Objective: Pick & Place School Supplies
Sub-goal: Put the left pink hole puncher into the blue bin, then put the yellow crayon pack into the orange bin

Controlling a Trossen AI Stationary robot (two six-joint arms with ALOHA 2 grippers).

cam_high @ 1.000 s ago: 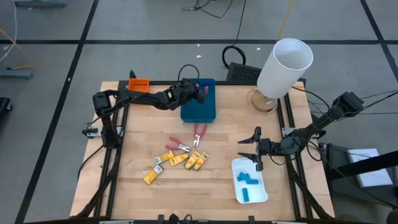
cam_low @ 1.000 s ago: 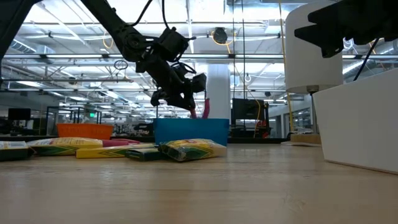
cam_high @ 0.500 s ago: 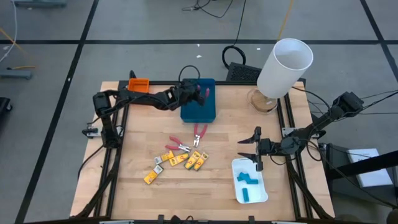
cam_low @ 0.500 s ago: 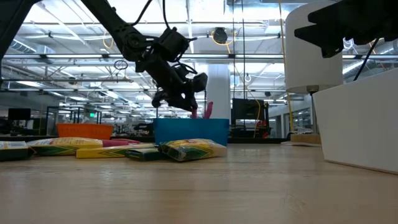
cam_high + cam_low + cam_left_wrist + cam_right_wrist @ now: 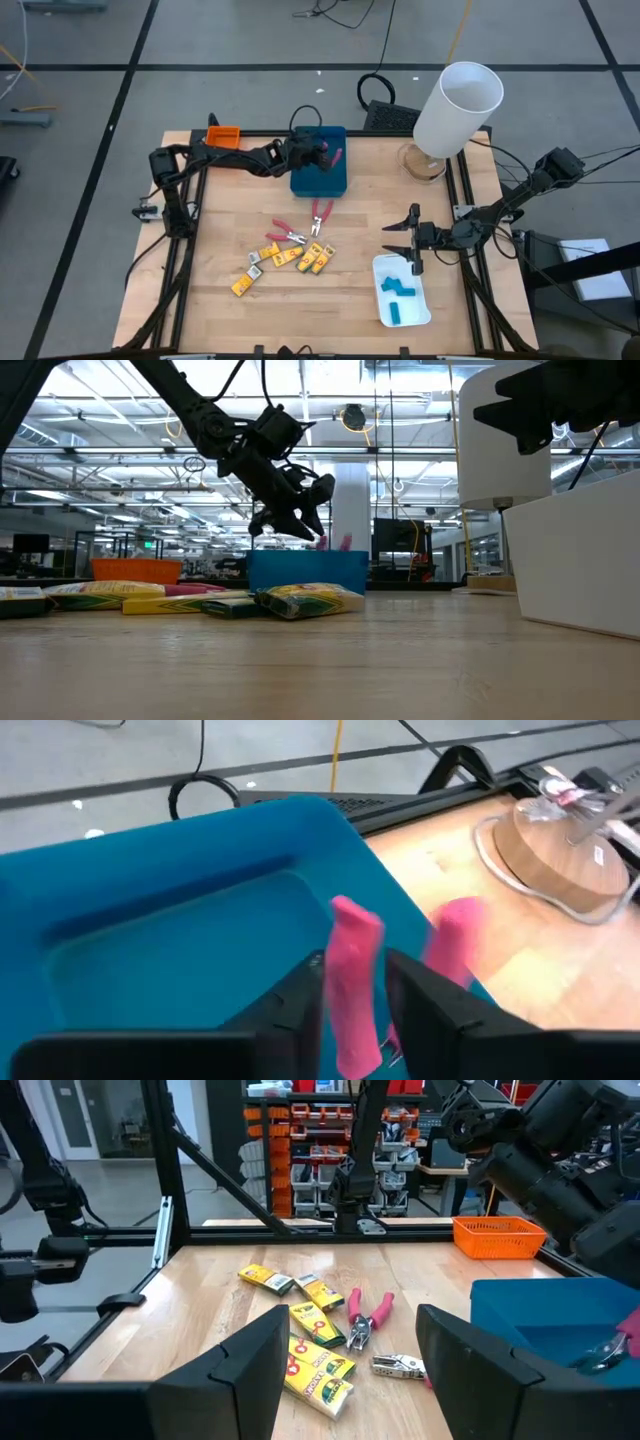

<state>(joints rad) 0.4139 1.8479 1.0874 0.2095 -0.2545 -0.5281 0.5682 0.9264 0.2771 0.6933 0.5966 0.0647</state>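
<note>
Pliers going into the blue tray, most supplies not yet sorted.

The left gripper (image 5: 318, 152) hangs over the blue tray (image 5: 320, 176) with pink-handled pliers (image 5: 355, 982) between its fingers; whether they clamp or have let go, I cannot tell. The right gripper (image 5: 410, 243) waits with fingers apart beside the white tray (image 5: 425, 312), which already holds blue blocks (image 5: 397, 290). Left on the table: two more pliers (image 5: 321, 214) and a cluster of yellow packs (image 5: 300, 258), lying close together, so picking one may nudge its neighbours. An orange tray (image 5: 224, 135) sits at the far corner, and a tall white cylinder (image 5: 455, 108) stands on a wooden base, clear of the work.
</note>
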